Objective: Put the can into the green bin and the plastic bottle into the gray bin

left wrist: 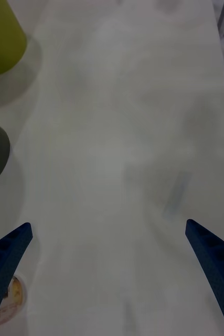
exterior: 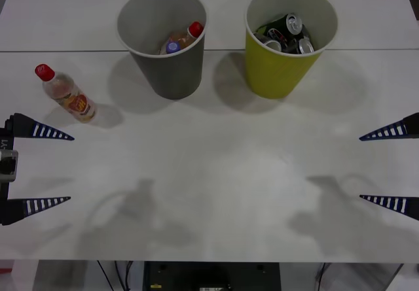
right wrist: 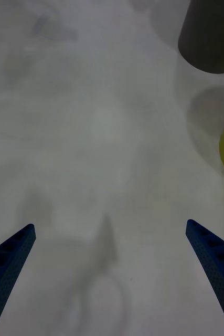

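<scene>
I have both arms at the table's side edges, each with its fingers spread wide and gripping nothing: the left gripper [exterior: 52, 168] sits low on the left, the right gripper [exterior: 386, 167] on the right. The plastic bottle [exterior: 67, 95], red cap, yellow-and-red label, a little amber liquid, stands upright on the white table [exterior: 216, 186] just beyond my left gripper, cap pointing up, well apart from both bins. The gray bin [exterior: 163, 39] already holds two bottles, one red-capped and one purple-capped; the green bin [exterior: 288, 39] beside it holds several dark cans. I see no loose can on the table, so I judge the bottle is what remains. My worries from here: the bottle stands on its base, so a finger touching it off-centre could knock it over toward the table's left edge. Closing on the slick label while it sits off-centre between my fingers could squirt it out. Carrying it over, a low pass could clip the gray bin's rim and tip it, and releasing onto the bottles already inside could let it bounce out.
</scene>
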You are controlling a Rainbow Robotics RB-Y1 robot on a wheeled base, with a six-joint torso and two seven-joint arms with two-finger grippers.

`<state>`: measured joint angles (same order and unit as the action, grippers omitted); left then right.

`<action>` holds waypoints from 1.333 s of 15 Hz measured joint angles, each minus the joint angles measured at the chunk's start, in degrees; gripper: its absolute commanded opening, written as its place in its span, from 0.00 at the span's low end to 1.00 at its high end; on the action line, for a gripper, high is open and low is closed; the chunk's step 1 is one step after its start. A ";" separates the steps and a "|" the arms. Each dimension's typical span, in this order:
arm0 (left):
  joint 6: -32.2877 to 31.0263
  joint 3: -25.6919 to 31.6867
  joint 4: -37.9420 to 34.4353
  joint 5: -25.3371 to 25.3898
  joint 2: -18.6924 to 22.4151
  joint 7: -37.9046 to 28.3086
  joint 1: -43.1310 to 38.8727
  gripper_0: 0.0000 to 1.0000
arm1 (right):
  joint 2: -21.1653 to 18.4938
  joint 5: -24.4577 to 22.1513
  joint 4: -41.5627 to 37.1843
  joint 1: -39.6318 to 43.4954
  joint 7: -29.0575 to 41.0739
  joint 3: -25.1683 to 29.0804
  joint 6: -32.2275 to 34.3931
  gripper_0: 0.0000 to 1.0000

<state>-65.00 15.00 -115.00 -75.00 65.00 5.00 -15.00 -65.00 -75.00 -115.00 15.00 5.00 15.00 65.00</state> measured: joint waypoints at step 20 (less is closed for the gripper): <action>14.17 -0.31 -6.62 -13.28 -0.57 -27.38 -5.11 1.00 | 0.00 0.00 0.00 0.00 0.00 0.00 0.00 1.00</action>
<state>-50.83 14.69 -121.62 -88.28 64.43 -22.38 -20.11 -65.00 -75.00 -115.00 15.00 5.00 15.00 65.00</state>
